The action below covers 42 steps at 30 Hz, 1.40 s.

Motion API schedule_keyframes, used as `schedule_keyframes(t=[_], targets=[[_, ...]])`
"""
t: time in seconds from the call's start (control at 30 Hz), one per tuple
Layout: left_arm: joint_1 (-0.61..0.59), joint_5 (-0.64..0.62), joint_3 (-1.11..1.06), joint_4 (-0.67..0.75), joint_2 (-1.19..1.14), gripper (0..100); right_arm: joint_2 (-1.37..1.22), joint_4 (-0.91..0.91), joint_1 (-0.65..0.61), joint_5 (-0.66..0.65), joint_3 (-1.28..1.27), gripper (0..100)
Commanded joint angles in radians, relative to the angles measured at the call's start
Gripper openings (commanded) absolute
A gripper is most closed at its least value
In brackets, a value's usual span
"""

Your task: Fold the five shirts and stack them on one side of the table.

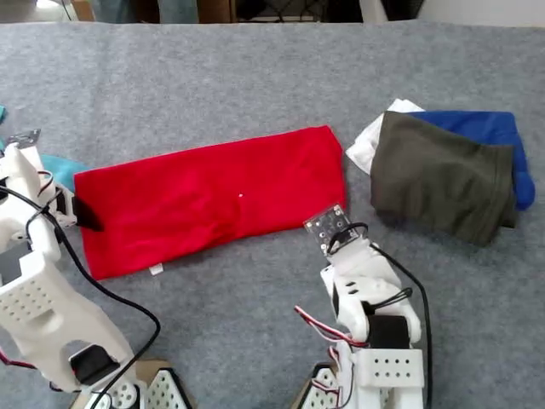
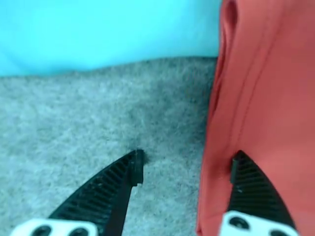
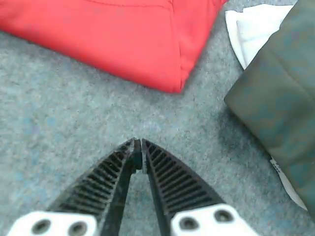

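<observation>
Red shirt (image 1: 213,200): it is laid flat across the middle of the table (image 1: 255,68) as a long, narrow band, slightly slanted. The sides appear already folded in, so a fold across its length is judged to be the step in hand.
Left gripper (image 2: 188,162): it is held open at the red shirt's left short end. One finger is set over the red cloth and the other over bare grey table, so the hem runs between them. The placing suits a pinch on that end, which is not yet made.
Right gripper (image 3: 138,146): it is closed on nothing and is poised over bare table just off the red shirt's right near corner, apart from the cloth.
Stack: an olive shirt (image 1: 438,179) is seen lying on a blue shirt (image 1: 490,128) and a white shirt (image 1: 370,141) at the right side of the table. This is presumably the pile to which the red one is to be added.
Turquoise shirt (image 1: 60,166): it is left unfolded at the table's left edge, just beside the red shirt's left end, and could be caught by a low pinch there.
In the way: the stack lies near the red shirt's right end, so little room is left on that side.
</observation>
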<state>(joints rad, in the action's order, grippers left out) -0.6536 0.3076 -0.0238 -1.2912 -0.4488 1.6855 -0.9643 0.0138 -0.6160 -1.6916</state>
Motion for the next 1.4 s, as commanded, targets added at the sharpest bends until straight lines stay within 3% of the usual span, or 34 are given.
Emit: schedule_keyframes(t=[0.0,0.33,0.5,0.9,1.17,1.27,1.37], targets=[[0.013,0.009,0.035,0.006,-0.023,27,0.012,-0.005,-0.012,-0.014,0.004,1.8],[0.124,-0.046,0.094,0.002,-0.121,14,0.012,-0.003,-0.012,-0.014,0.004,1.8],[0.176,-0.127,0.122,-0.044,-0.144,15,0.012,-0.003,-0.012,-0.014,0.004,1.8],[0.193,-0.121,0.295,-0.149,-0.279,3,0.012,-0.002,-0.011,-0.011,0.004,1.7],[0.234,-0.132,0.463,-0.227,-0.227,3,0.013,-0.028,-0.006,-0.011,0.131,1.5],[0.286,-0.126,0.565,-0.281,-0.187,3,0.056,0.041,0.021,0.002,0.254,1.5],[0.361,-0.124,0.680,-0.358,-0.158,3,0.120,0.272,0.066,0.124,0.280,1.5]])
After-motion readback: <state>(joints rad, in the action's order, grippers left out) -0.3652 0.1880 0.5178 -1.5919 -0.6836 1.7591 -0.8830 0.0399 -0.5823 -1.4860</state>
